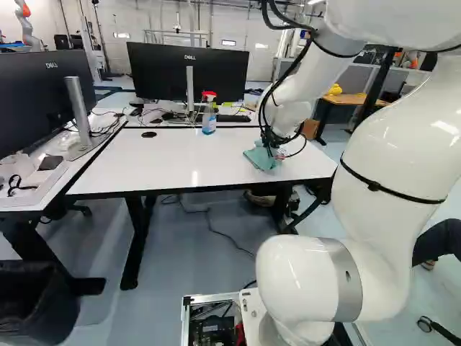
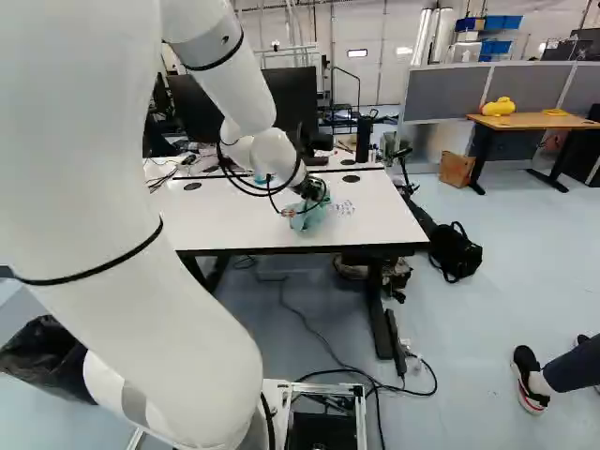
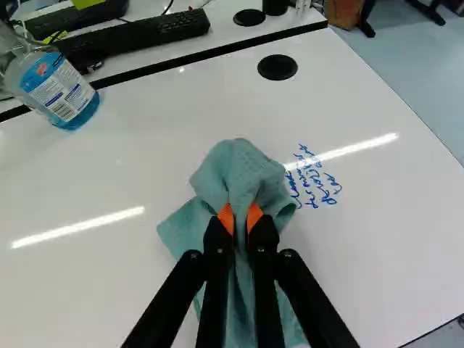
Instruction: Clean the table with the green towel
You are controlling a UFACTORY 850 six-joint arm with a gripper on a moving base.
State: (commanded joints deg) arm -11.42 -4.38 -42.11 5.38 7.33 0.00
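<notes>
In the left base view you have a bright workroom and, ahead of your white jointed arm (image 1: 382, 158), a glossy white rectangular tabletop (image 1: 166, 162) with black edging. A clear spray bottle of blue liquid with a red head (image 1: 209, 119) stands by its far edge, and the soft green cloth towel (image 1: 263, 156) lies toward its right end.

In the right base view you find the towel bunched under the arm's end, with blue handwritten marks (image 2: 345, 207) just beside it.

In the wrist view your black two-fingered hand with orange pads (image 3: 240, 219) is clamped on a gathered fold at the towel's middle, loose cloth spreading ahead and underneath. The marks lie close by, not covered. The towel should be light and limp, nothing you can break, but it will crumple or trail instead of pushing stiffly. That central bunch looks the right place to hold; keep it low, pressing evenly, so the cloth rather than the fingertips meets the slick surface as you wipe across the marks.
</notes>
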